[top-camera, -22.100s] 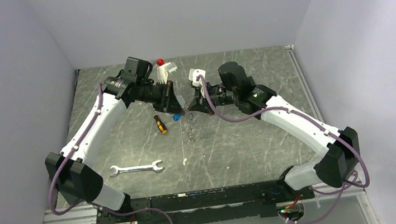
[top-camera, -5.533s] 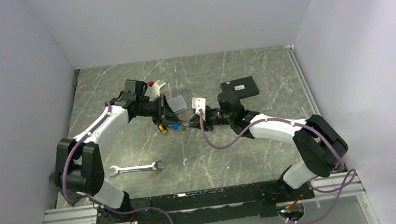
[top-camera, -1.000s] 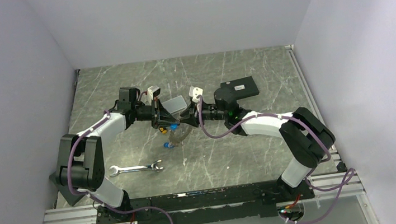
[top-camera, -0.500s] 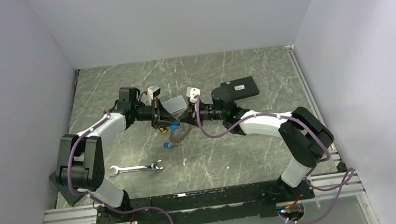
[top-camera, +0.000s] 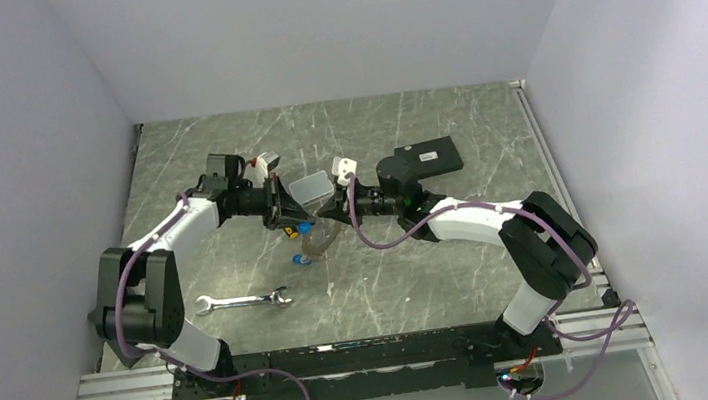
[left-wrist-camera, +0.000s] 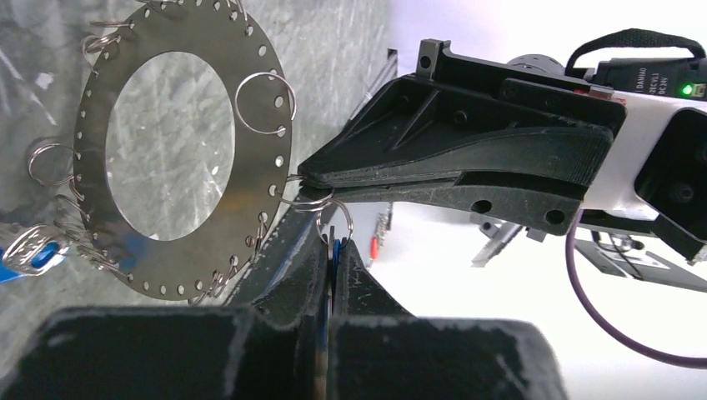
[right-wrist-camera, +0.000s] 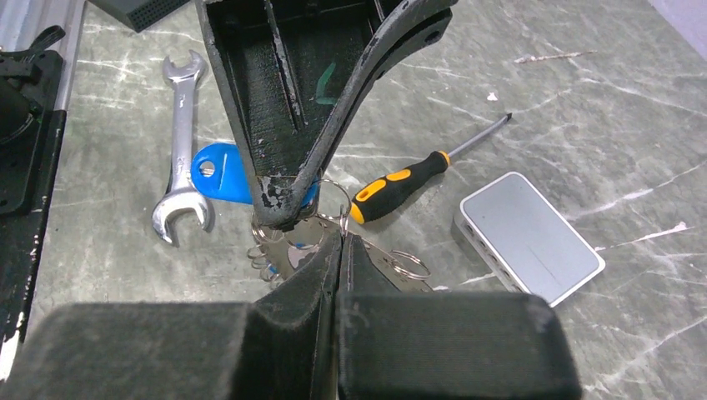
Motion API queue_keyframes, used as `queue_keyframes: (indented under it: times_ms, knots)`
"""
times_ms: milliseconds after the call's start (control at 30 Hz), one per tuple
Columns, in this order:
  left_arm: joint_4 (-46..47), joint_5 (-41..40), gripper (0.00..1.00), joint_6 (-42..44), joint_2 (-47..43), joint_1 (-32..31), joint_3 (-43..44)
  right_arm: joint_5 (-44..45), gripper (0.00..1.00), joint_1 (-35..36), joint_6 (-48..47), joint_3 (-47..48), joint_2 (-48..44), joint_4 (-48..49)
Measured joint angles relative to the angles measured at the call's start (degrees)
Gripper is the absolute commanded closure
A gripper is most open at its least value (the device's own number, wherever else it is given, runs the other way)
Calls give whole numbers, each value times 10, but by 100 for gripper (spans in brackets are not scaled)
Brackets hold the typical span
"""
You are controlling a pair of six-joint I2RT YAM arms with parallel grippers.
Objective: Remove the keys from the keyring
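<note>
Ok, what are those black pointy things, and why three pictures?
They are pinching hands on a robot's left arm and right arm, bolted to a table. One picture looks down on both from above; the other two come from cameras on the wrists. On the table lie a wrench, a yellow-and-black screwdriver and a small grey box. The left gripper is pinched shut on a blue key. The right gripper is pinched shut on a small wire ring beside it. Next to them is the keyring, a flat metal disc with holes round its rim; a second blue key sits there.
</note>
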Motion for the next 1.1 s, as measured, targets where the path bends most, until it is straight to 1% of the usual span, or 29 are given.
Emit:
queue_keyframes:
  times_ms: [233, 533, 1100]
  knots:
    - [-29, -45, 100, 26, -41, 2, 0, 2, 100, 5, -5, 0, -4, 10]
    - [-37, -70, 100, 31, -43, 3, 0, 2, 100, 5, -5, -10, -4, 19]
    - [-35, -70, 100, 24, -27, 6, 0, 2, 100, 5, -5, -30, -13, 40]
